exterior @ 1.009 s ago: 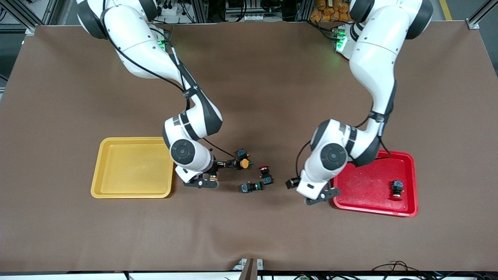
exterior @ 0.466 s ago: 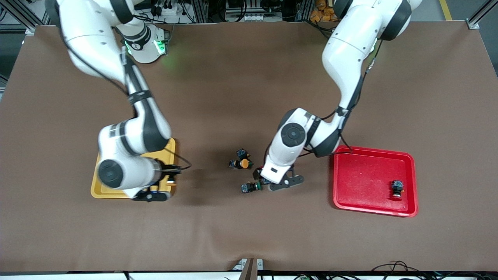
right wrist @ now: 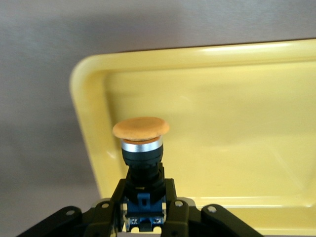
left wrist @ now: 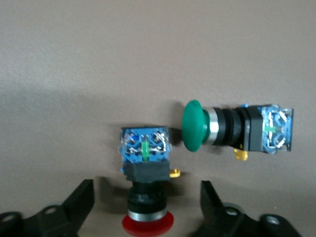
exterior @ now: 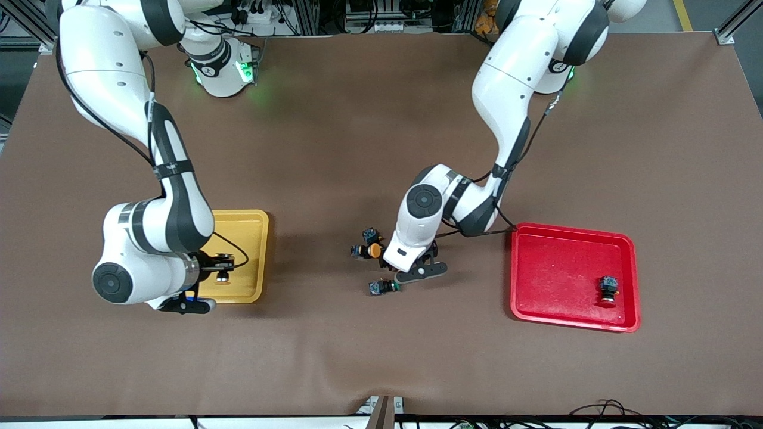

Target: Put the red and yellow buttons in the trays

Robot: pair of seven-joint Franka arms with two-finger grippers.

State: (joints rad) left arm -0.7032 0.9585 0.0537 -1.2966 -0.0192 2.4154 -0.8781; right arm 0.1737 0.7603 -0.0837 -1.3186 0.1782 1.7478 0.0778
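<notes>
Yellow-orange cap pointing sideways, a button (right wrist: pixel 141 148) with a black-and-blue body sits clamped in the right gripper's (right wrist: pixel 143 207) fingers over the yellow tray (exterior: pixel 253 229). The left gripper (left wrist: pixel 145 207) hangs with fingers spread around a red-capped button (left wrist: pixel 146 173) on the counter (exterior: pixel 381 119), beside a green one (left wrist: pixel 232 129). Another red button (exterior: pixel 607 290) lies in the red tray (exterior: pixel 554 250).

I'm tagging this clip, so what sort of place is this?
Probably a robotics lab or test bench: two white robot arms work over a brown-covered table, sorting push-button switches into a yellow plastic tray and a red plastic tray, with aluminium framing and cables along its edge.
</notes>
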